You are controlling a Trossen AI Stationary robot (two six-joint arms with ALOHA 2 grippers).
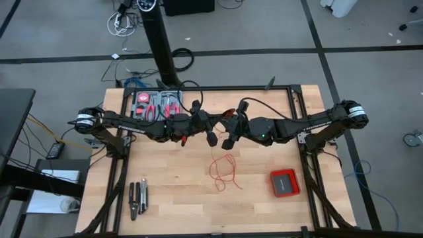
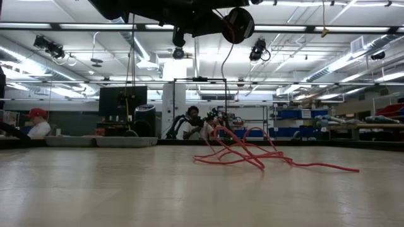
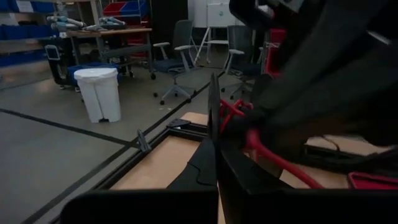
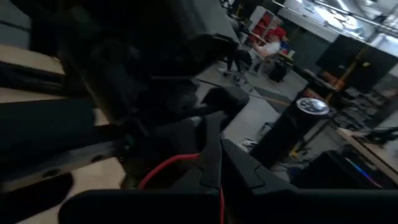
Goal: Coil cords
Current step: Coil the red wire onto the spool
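Note:
The thin red wire (image 1: 223, 170) lies in loose loops on the middle of the wooden table, and one strand rises from the loops to my grippers. In the low view the loops (image 2: 252, 154) rest on the table top below both arms. My left gripper (image 1: 211, 139) and my right gripper (image 1: 228, 142) meet tip to tip above the table's middle, well clear of the wood. Both are shut, with the wire at their fingers. A round black part (image 2: 238, 24) shows high up by the grippers; I cannot tell whether it is a spool. My left gripper's shut fingers (image 3: 205, 155) have the red wire right beside them (image 3: 252, 142). The wire runs off toward the other arm. The fingers hide the exact place of contact. The wire is lifted clear here. My right gripper pinches the red wire between its shut fingers. The strand (image 4: 171, 167) arcs in from one side and comes out on the other (image 4: 221, 202). The held stretch is clear of the table, and the rest hangs to the loops below.
A flat red square box (image 1: 285, 182) lies at the near right. Several hand tools (image 1: 137, 198) lie at the near left. A tray of tools (image 1: 158, 106) stands at the far left edge. A black frame (image 1: 294, 99) borders the table.

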